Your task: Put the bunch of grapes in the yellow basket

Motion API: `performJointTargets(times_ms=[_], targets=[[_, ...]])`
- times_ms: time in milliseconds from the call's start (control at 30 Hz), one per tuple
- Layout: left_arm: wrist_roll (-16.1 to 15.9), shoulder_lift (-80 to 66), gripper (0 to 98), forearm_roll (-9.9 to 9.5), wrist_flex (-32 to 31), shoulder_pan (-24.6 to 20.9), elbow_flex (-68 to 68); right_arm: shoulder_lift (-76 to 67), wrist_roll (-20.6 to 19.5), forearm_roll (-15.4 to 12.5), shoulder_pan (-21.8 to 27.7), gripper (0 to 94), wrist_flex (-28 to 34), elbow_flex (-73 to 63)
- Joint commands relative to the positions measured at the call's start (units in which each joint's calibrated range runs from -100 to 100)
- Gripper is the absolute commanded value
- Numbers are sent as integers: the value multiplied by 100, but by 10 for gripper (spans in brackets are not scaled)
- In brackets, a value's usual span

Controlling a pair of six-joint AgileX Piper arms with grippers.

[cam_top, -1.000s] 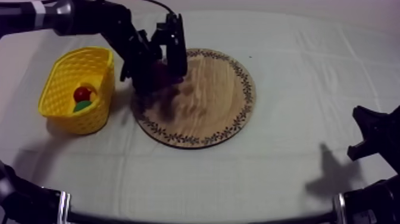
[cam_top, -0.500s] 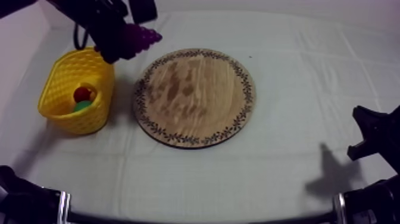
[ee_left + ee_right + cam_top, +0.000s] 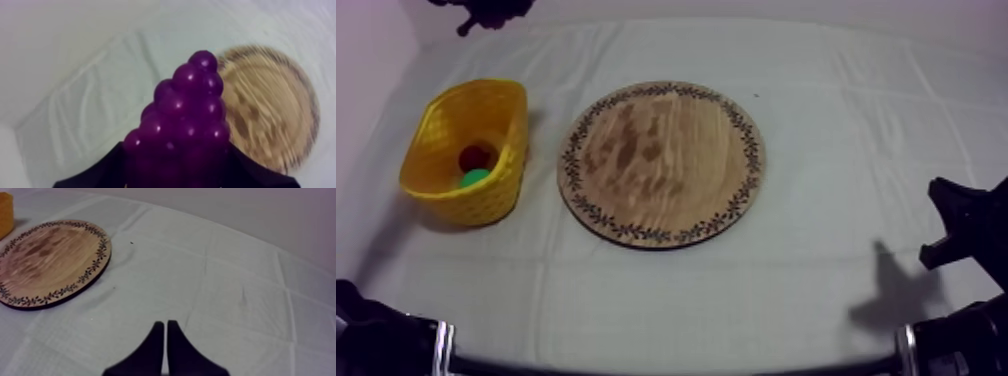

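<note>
Our left gripper [image 3: 175,172] clamps the bunch of grapes [image 3: 187,115], held in the air clear of the wooden board [image 3: 270,110] below and ahead of it. Our right gripper [image 3: 166,333], fingers pressed together, hangs over bare cloth [image 3: 240,263], well apart from the yellow basket [image 3: 484,200].

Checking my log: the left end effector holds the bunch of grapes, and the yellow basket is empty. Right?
No: the top view shows a small red fruit and a green item in the yellow basket. The rest stands.
</note>
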Motion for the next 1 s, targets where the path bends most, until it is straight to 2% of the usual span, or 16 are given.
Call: performJointTargets(times_ms=[0,300,633,967], targets=[[465,42,414,-111,-74,-167,45,-1,0,1,2,4,0,-3],[631,148,416,-257,-1038,-666,1515,-1,0,1,2,4,0,-3],[806,333,405,-263,-1257,-813,2677,-1,-2,1,2,4,0,-3],[779,416,387,-295,-1428,-877,3112,-1,-2,1,2,4,0,-3]])
